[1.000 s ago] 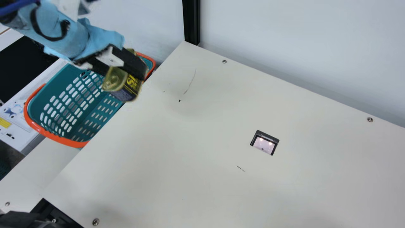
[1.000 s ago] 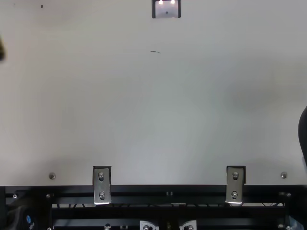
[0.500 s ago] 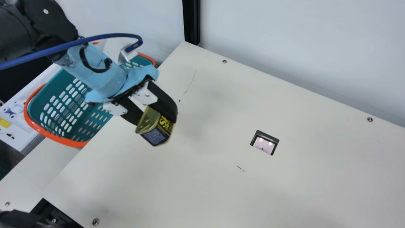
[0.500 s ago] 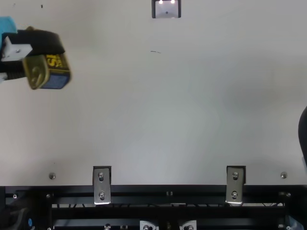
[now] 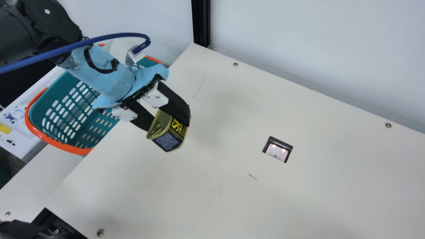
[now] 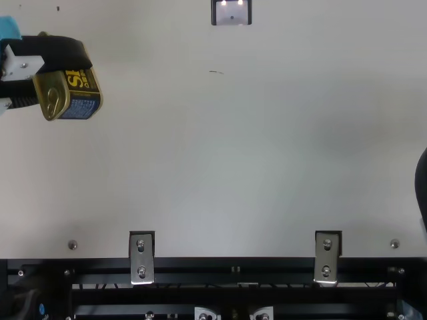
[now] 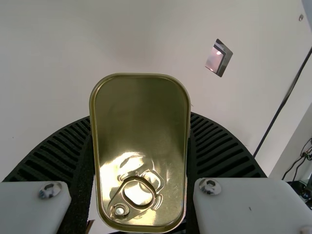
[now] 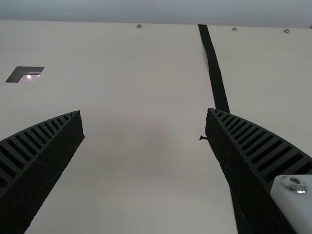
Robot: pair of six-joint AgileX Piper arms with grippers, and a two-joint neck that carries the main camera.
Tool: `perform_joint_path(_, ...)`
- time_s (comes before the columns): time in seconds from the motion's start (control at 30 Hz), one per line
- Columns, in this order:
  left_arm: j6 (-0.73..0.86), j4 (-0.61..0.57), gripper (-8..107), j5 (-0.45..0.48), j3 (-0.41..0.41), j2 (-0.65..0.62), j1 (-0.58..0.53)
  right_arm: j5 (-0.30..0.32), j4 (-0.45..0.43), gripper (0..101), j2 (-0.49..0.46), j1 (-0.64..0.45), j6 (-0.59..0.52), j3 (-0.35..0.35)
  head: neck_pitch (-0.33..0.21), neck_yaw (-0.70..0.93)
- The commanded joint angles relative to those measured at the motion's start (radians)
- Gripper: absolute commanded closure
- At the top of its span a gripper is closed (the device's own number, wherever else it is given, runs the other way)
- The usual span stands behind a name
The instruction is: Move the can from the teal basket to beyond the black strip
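In the main view my left gripper (image 5: 167, 121) is shut on the gold, dark-labelled can (image 5: 168, 132), held over the table just to the right of the teal basket (image 5: 74, 109). The top view has the can (image 6: 79, 99) at its upper left. Seen from the left wrist, the can's lid with its pull ring (image 7: 141, 151) stands between both fingers of the left gripper (image 7: 141, 141). My right gripper (image 8: 145, 114) is open over the table with nothing between its fingers, and the black strip (image 8: 214, 73) runs across the table there, partly behind one finger.
A rectangular cut-out (image 5: 278, 149) lies in the middle of the table (image 5: 215, 186). A black post (image 5: 201, 21) rises at the back corner against the wall. Metal brackets (image 6: 141, 258) sit along the table's edge in the top view.
From above the basket, my left arm has carried the can rightward over the table, mostly in the first half second. Since then it has shifted only slightly.
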Motion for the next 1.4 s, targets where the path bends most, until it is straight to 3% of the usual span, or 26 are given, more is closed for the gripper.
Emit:
perform_joint_path(0.0, 0.000, 0.000, 89, 0.001, -0.001, 0.001, 0.000, 0.000, 0.000, 0, 0.000, 0.000, 0.000, 0.000, -0.047, 0.022)
perform_joint_path(0.57, 0.284, 0.229, 89, -0.230, 0.018, -0.108, -0.186, 0.000, 0.000, 0, 0.000, 0.000, 0.000, 0.000, -0.047, 0.022)
perform_joint_path(0.77, 0.398, 0.296, 89, -0.221, 0.020, -0.126, -0.265, 0.000, 0.000, 0, 0.000, 0.000, 0.000, 0.000, -0.047, 0.022)
perform_joint_path(1.13, 0.390, 0.312, 89, -0.215, 0.016, -0.126, -0.278, 0.000, 0.000, 0, 0.000, 0.000, 0.000, 0.000, -0.047, 0.022)
perform_joint_path(1.37, 0.464, 0.410, 89, -0.239, -0.001, -0.115, -0.356, 0.000, 0.000, 0, 0.000, 0.000, 0.000, 0.000, -0.047, 0.022)
